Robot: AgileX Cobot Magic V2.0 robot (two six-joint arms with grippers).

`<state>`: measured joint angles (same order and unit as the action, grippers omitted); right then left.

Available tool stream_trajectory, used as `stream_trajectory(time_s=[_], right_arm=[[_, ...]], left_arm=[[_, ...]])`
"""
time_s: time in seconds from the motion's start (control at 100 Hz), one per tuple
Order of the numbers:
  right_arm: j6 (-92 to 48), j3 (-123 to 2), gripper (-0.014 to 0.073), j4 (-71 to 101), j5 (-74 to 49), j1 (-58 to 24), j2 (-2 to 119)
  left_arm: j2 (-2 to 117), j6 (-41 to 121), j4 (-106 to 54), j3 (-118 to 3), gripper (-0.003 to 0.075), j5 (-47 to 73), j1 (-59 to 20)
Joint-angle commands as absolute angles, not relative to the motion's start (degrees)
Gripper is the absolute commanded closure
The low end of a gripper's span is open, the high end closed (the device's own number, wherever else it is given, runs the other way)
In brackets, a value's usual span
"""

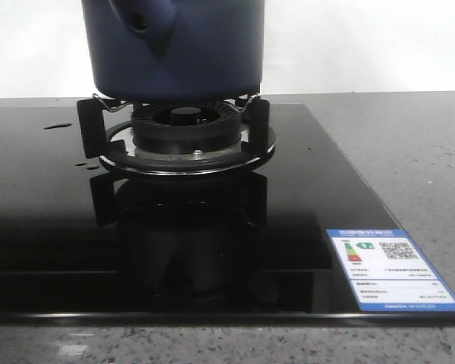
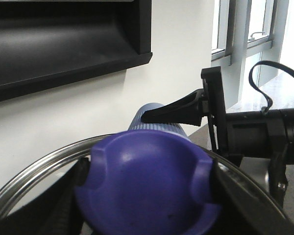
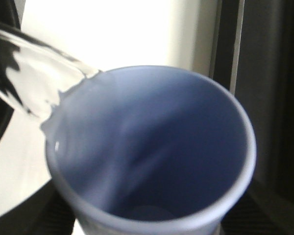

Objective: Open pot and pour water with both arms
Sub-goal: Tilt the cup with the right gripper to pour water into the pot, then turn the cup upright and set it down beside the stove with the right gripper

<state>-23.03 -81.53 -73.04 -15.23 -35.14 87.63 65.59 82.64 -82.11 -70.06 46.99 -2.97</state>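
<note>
Pot: we see the dark blue pot (image 1: 174,45) on the burner (image 1: 186,133) of the black glass hob (image 1: 61,250); stubby handle with a round hole faces the camera, top cropped.
Left gripper: we see it (image 2: 147,196) clamped on the blue knob (image 2: 147,188) of the glass lid (image 2: 34,171); dark fingers (image 2: 235,196) press both knob sides, metal rim curves just behind them.
Right gripper: fingers barely in view, so we cannot tell its grasp from its own camera; left wrist view shows its fingers (image 2: 179,110) against the pale blue cup (image 3: 152,152).
Cup: right in front of the right hand, mouth facing the camera, just beyond the lid held by the left.
Hob: sticker label (image 1: 394,269) at a near corner.
</note>
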Motion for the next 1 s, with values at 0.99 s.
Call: stream_trajectory(time_s=[0.99], right_arm=[[-0.46, -83.89, 0.0389, -83.31, -27.96, -35.79, 85.20]], left_arm=[[64.33, 82.00, -87.60, -71.87, 0.0498, 45.98, -2.93]])
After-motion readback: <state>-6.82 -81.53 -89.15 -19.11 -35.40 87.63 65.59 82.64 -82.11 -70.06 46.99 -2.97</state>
